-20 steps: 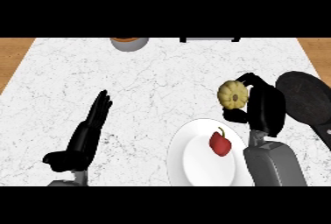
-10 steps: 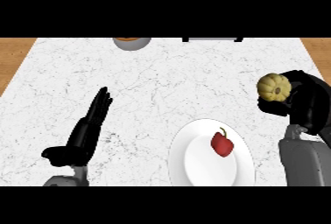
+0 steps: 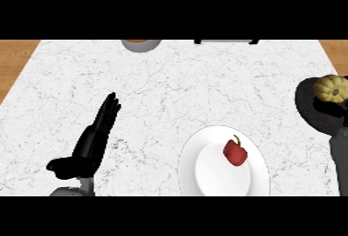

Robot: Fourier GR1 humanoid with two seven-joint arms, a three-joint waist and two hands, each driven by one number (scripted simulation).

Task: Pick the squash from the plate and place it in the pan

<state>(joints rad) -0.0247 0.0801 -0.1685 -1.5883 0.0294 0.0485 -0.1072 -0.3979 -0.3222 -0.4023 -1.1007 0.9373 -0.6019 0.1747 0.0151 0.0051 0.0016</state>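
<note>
The pale yellow squash (image 3: 331, 87) is at the far right edge, over the dark pan (image 3: 304, 103). My right hand (image 3: 338, 107) is curled round it from below and blends into the black of the pan, so whether the squash touches the pan cannot be told. The white plate (image 3: 211, 177) lies at the lower middle and holds only a red pepper (image 3: 235, 152). My left hand (image 3: 95, 138) rests open at the lower left, fingers straight and pointing up the counter.
A grey bowl (image 3: 141, 44) with something orange inside sits at the counter's far edge, and a dark object (image 3: 228, 41) lies beside it to the right. Wooden floor shows past both side edges of the white marble counter (image 3: 190, 87).
My right hand has carried the squash from beside the plate rightward, to above the pan at the right edge. The left hand and the red pepper have stayed put.
</note>
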